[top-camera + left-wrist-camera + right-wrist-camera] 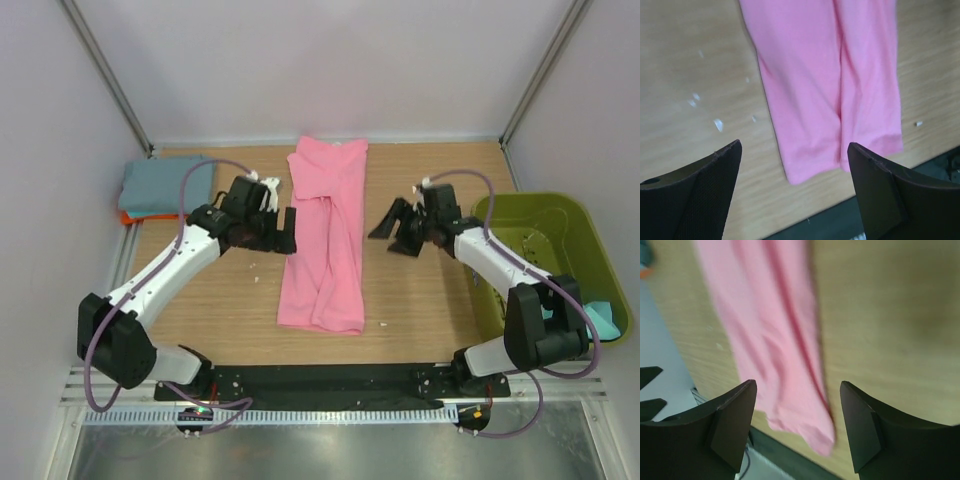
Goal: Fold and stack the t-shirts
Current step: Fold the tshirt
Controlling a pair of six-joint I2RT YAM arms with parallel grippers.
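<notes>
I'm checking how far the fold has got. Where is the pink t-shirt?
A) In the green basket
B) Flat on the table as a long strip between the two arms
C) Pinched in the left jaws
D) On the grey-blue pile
B: the pink t-shirt lies lengthwise on the table between the left gripper and the right gripper, whose jaws are open and hold nothing.

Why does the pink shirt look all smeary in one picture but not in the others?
Right wrist view: the pink t-shirt and the table are smeared and fuzzy, with no crisp edges. Left wrist view: the cloth is fairly sharp, and only its upper part and the table look soft. Top view: sharp and evenly lit, with just faint shadows under the arms.
</notes>
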